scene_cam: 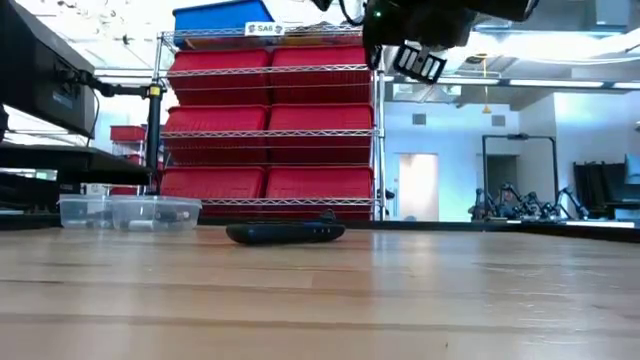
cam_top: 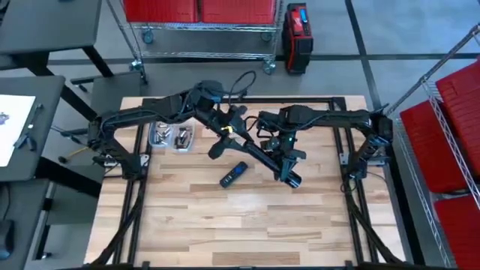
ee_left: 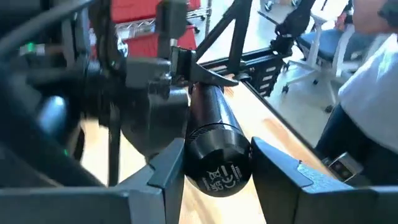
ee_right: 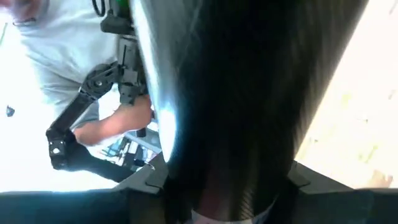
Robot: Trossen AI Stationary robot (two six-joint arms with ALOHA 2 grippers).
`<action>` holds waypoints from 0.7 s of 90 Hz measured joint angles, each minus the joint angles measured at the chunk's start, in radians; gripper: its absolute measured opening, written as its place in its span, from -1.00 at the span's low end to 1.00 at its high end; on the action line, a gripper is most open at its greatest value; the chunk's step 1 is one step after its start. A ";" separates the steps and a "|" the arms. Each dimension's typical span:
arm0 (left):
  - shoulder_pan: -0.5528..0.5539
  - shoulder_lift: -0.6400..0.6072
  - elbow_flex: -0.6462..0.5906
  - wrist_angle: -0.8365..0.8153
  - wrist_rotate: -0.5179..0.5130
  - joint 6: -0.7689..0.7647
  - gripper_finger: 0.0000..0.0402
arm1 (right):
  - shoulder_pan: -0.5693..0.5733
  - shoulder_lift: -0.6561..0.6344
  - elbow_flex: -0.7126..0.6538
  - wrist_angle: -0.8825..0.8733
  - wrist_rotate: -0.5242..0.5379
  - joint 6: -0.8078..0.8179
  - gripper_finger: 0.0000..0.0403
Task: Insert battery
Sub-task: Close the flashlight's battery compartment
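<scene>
Flashlight [cam_top: 271, 161]: black, smooth cylinder, frame centre, above wood-plank tabletop [cam_top: 247, 225]. Right claw [cam_top: 286, 154] clamped on it; left claw [ee_left: 217, 171] closed on its end. Battery hidden.

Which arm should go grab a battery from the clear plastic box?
Left, probably. The clear plastic box sits on the left side, nearer that arm. The left gripper is closed on the end of the black cylindrical torch, while the right gripper clamps it and should hold on.
</scene>
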 joint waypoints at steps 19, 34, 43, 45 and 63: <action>-0.027 0.000 0.000 -0.002 -0.011 0.230 -0.34 | 0.014 0.000 0.000 0.006 -0.019 0.020 -0.33; -0.035 -0.002 0.000 -0.008 -0.048 0.525 -0.34 | 0.015 0.001 0.000 0.003 -0.034 0.026 -0.33; -0.043 -0.002 0.000 -0.010 -0.080 0.719 -0.34 | 0.015 0.001 0.000 0.000 -0.034 0.026 -0.33; -0.046 -0.002 0.000 -0.010 -0.084 0.762 -0.34 | 0.015 0.001 0.000 0.000 -0.035 0.026 -0.33; -0.076 -0.004 0.000 -0.011 -0.194 1.072 -0.34 | 0.014 0.001 0.000 -0.002 -0.042 0.028 -0.34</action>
